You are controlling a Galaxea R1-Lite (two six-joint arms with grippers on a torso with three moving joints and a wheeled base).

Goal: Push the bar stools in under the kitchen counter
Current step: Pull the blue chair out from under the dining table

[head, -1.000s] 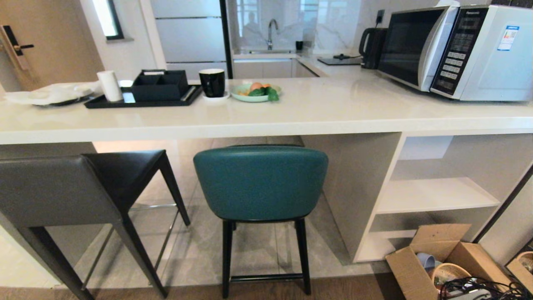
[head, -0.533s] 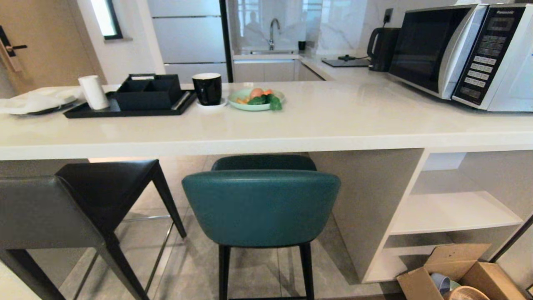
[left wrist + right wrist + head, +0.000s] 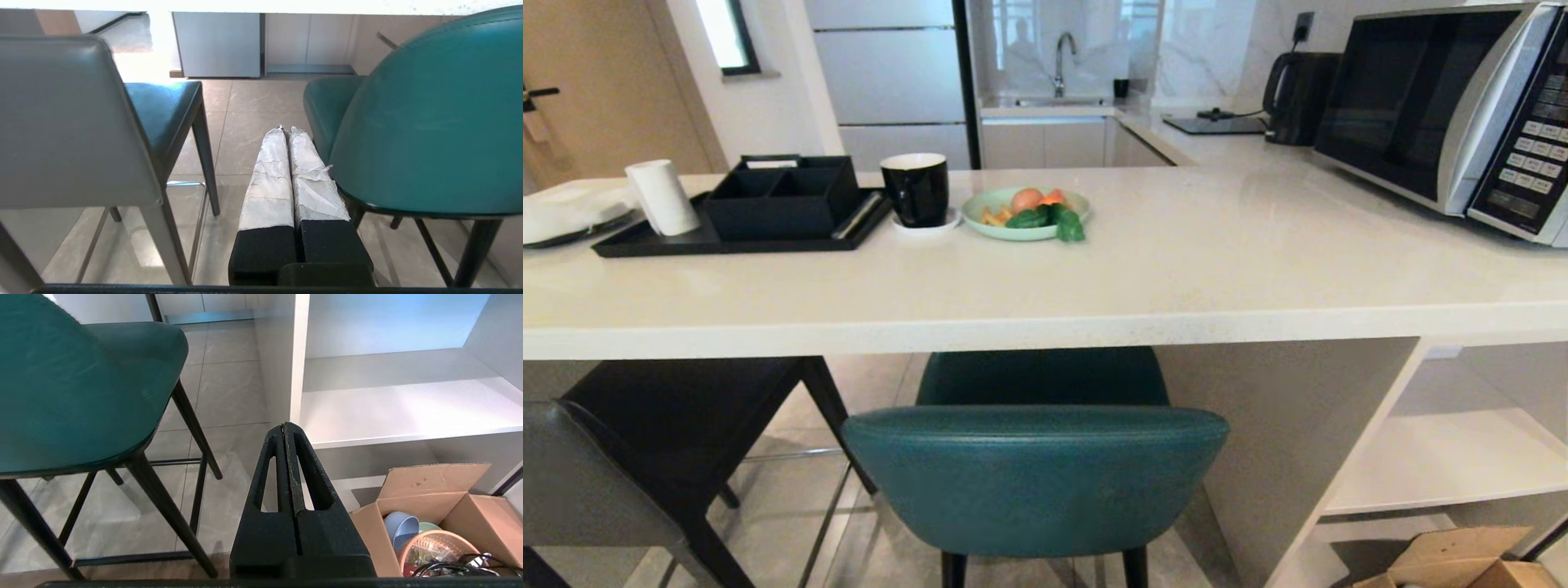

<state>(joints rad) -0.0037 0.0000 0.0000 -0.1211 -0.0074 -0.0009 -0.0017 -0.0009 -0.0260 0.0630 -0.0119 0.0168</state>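
From the head view, the teal stool [image 3: 1036,478] stands straight ahead at the near edge of the kitchen counter [image 3: 1045,327], its seat partly under the overhang and its curved back outside. The grey stool [image 3: 613,469] stands toward the counter's left end, turned at an angle, its back well out. Neither arm shows here. A black tray [image 3: 727,241], a black cup [image 3: 917,189] and a plate of food [image 3: 1025,214] sit on the counter top, with a microwave [image 3: 1454,106] toward the right end. A hard shove that knocks a stool back against the slab's edge could jolt them, I judge.

In the left wrist view, the left gripper [image 3: 286,130] is closed and empty, its padded fingers pressed together. It hangs low in the gap between the two stools, just beside the teal back. Contact there would fall off-centre, so the teal stool would likely twist rather than slide straight; its legs could also drag and catch on the floor tiles [image 3: 253,110] and tip it.

In the right wrist view, the right gripper [image 3: 284,425] is likewise closed on nothing. It sits on the teal stool's other side, before the white shelves [image 3: 408,412] and above a cardboard box [image 3: 433,522] of bowls and cables. A sideways drift could strike the shelf panel or snag the box. The grey stool, being skewed, risks hitting the teal one.
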